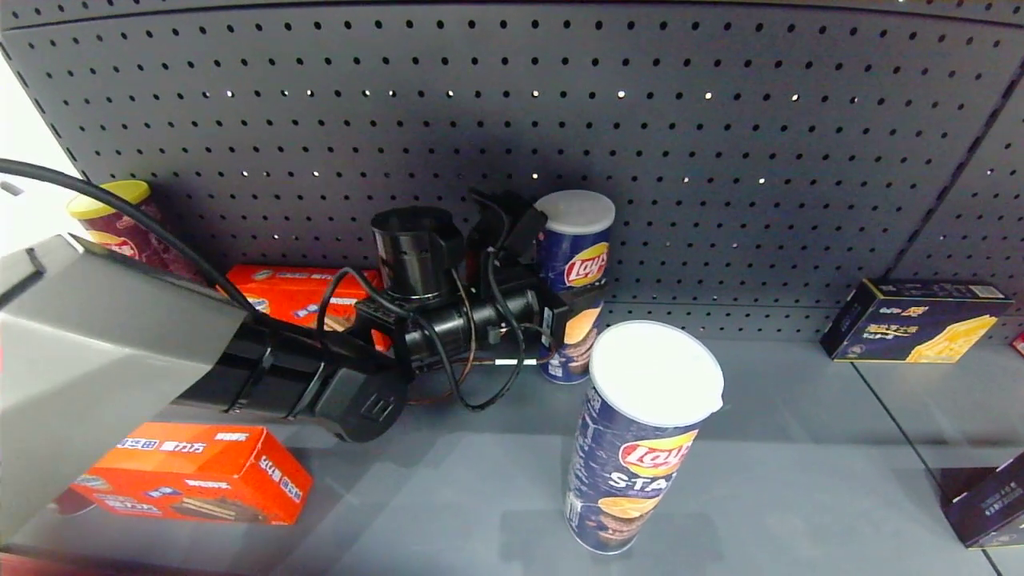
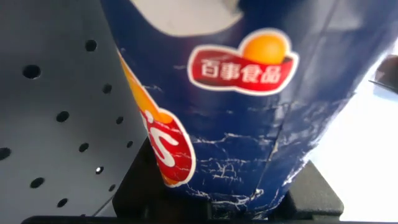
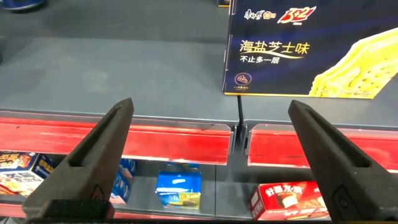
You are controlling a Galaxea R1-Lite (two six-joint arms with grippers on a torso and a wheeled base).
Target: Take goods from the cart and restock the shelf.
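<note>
A dark blue chips can (image 1: 574,264) with a white lid stands upright at the back of the grey shelf (image 1: 800,448), against the pegboard. My left gripper (image 1: 570,320) is shut on its lower half, reaching in from the left. In the left wrist view the blue chips can (image 2: 249,124) sits between the black fingers (image 2: 140,193). A second, matching can (image 1: 640,432) stands upright nearer the shelf front, free of any gripper. My right gripper (image 3: 210,104) is open and holds nothing, facing the shelf edge below a dark blue biscuit box (image 3: 311,50).
Orange boxes lie at front left (image 1: 192,472) and behind the left arm (image 1: 304,292). A red can with a yellow lid (image 1: 112,216) stands at the far left. Dark blue boxes lie at back right (image 1: 916,320) and the right edge (image 1: 988,500). Red price strip (image 3: 180,143) fronts the shelf.
</note>
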